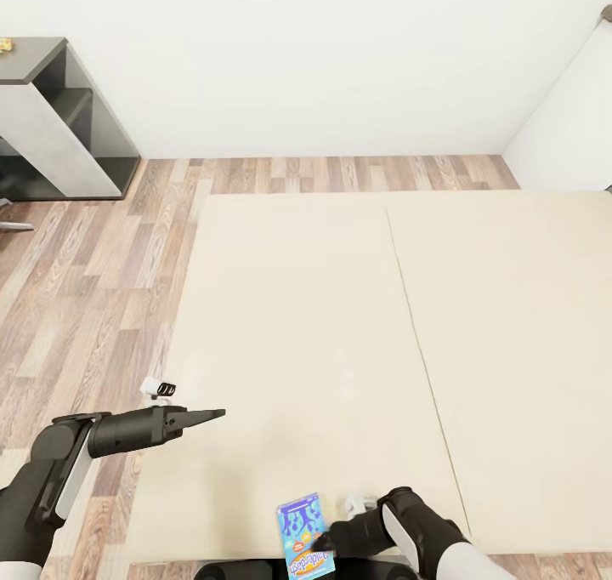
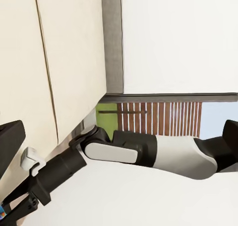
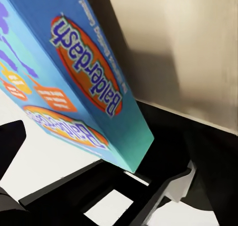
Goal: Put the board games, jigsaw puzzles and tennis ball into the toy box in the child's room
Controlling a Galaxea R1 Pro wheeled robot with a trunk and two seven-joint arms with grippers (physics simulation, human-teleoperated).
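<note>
A blue board game [image 1: 303, 536] printed "Balderdash" lies tilted at the near edge of the beige bed [image 1: 357, 325]. My right gripper [image 1: 325, 548] is open at its near right corner. In the right wrist view the box [image 3: 74, 77] looms close, and the gripper [image 3: 99, 151] has two dark fingers [image 3: 10, 141] beside it. My left gripper [image 1: 208, 414] hovers over the bed's left part, pointing right, well apart from the box. In the left wrist view the left gripper [image 2: 119, 136] is open, with a finger [image 2: 9, 144] at each side, facing my right arm [image 2: 148, 154].
The dark-grey end of the table [image 1: 34, 61] stands at the far left against the white wall, with a small colourful thing [image 1: 5, 45] on its top at the picture's edge. Wood-plank floor [image 1: 93, 274] runs along the bed's left side and far end.
</note>
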